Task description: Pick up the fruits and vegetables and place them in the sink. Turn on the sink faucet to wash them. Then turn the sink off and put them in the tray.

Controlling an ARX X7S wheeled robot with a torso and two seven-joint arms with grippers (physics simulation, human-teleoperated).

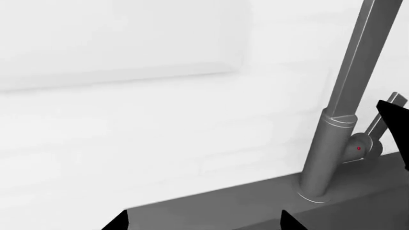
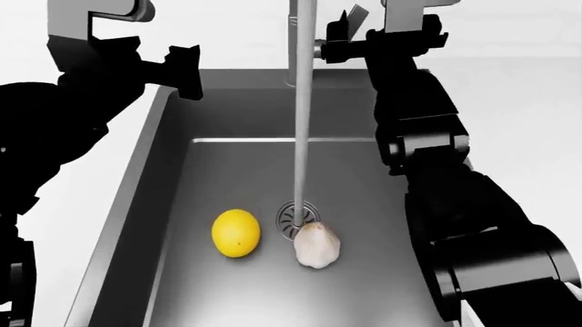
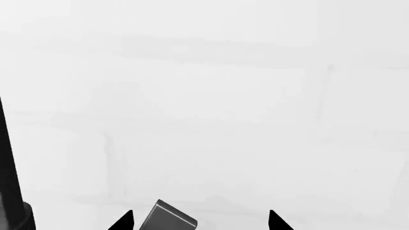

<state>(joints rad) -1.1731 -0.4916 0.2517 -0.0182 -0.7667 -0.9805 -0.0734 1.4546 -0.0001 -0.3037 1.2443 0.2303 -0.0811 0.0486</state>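
Both pieces of produce already down in the sink (image 2: pixel 173 177): lemon (image 2: pixel 236 232) on the basin floor just beside the drain grate (image 2: pixel 296 216), on the left arm's side of it; garlic bulb (image 2: pixel 317 245) touching or overlapping the grate's near edge, close to the lemon but apart from it. First stage judged done. Now at the washing stage, at the lever. No clear sign of running water, though the spout of the sink faucet (image 2: pixel 301 102) hides the line to the drain, so flow hard to rule out. Left to do, as judged: wash, shut off, lift both items out into the tray, not in view here.

Right gripper (image 2: pixel 350 30) up at the back of the sink, right at the faucet's small side lever (image 3: pixel 167 219); in the right wrist view the lever tip between the two fingertips, apart from both, so jaws spread and not clamped on it. Left gripper (image 2: pixel 182 68) above the back corner of the sink on the far side of the faucet from the lever, fingertips apart in its wrist view, holding nothing, well apart from lemon and garlic below.
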